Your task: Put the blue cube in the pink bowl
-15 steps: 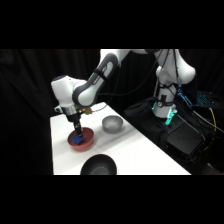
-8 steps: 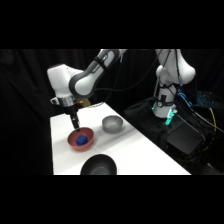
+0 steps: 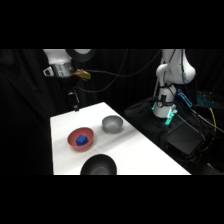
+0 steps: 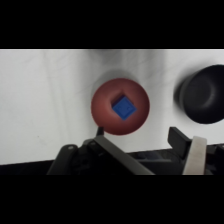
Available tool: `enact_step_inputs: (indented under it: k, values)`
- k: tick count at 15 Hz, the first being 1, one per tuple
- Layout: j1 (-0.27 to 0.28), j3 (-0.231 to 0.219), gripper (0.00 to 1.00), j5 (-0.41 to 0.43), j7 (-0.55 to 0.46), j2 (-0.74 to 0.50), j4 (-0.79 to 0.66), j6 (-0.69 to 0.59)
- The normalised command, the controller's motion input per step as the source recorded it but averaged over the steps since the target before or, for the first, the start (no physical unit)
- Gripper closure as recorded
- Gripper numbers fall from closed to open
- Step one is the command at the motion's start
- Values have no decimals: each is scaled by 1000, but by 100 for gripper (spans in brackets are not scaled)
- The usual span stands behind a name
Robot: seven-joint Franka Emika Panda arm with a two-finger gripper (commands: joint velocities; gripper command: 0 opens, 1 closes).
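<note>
Blue cube [image 3: 81, 140] lay inside the pink bowl [image 3: 72, 136], gripper [image 3: 75, 106] raised clear above the table [image 3: 135, 150].

The jaws stood wide apart and held nothing; in the wrist view the cube [image 4: 123, 108] sat near the middle of the bowl [image 4: 105, 95], framed between the fingers [image 4: 177, 138]. A grey bowl [image 3: 112, 123] sat just beside the pink one and a black bowl [image 3: 98, 165] near the table's front edge.

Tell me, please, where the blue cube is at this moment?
The blue cube lies inside the pink bowl, near the table's left edge in the side view, with the grey bowl beside it and the black bowl nearer the camera.
</note>
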Motion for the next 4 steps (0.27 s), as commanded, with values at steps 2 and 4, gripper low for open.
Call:
enact_step_inputs:
  k: [2, 4]
  values:
    - [70, -44, 0, -40, -28, -294, -19, -260]
    - [71, -44, 0, -48, -41, -226, 11, -200]
